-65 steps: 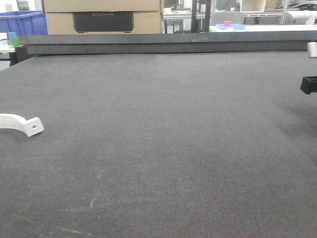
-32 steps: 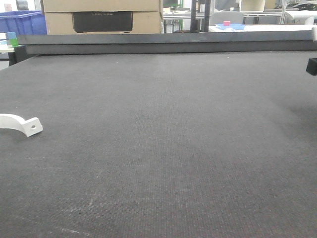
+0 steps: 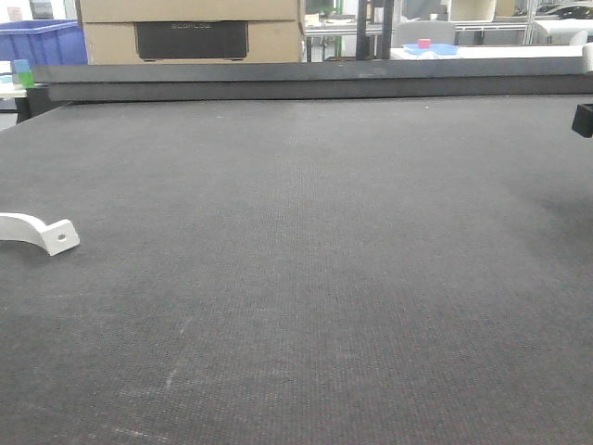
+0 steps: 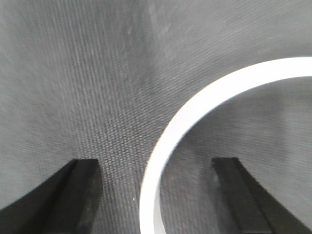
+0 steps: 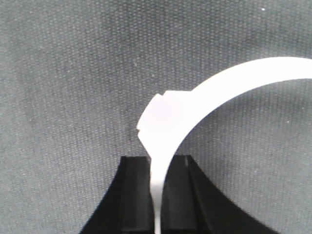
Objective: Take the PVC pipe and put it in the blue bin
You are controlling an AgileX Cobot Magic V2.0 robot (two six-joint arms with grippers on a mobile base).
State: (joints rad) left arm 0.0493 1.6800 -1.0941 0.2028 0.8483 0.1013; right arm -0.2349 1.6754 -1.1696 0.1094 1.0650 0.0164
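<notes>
A white curved PVC pipe (image 3: 39,232) lies on the dark table mat at the far left, its holed tab pointing right. In the left wrist view my left gripper (image 4: 155,165) is open, low over the mat. A white arc of pipe (image 4: 195,109) runs between its two black fingers and touches neither. My right gripper (image 5: 160,163) is shut on the thin end of another white curved piece (image 5: 168,119), held above the mat. A blue bin (image 3: 42,42) stands beyond the table's far left corner.
The dark mat (image 3: 306,278) fills the table up to a black rail (image 3: 306,82) along the far edge. Behind it stand a cardboard box (image 3: 190,32) and a small blue tray (image 3: 431,48). A black part of the right arm (image 3: 584,120) shows at the right edge.
The black part of the right arm has risen and shifted toward the right edge of the front view. The pipe on the left lies where it was.
</notes>
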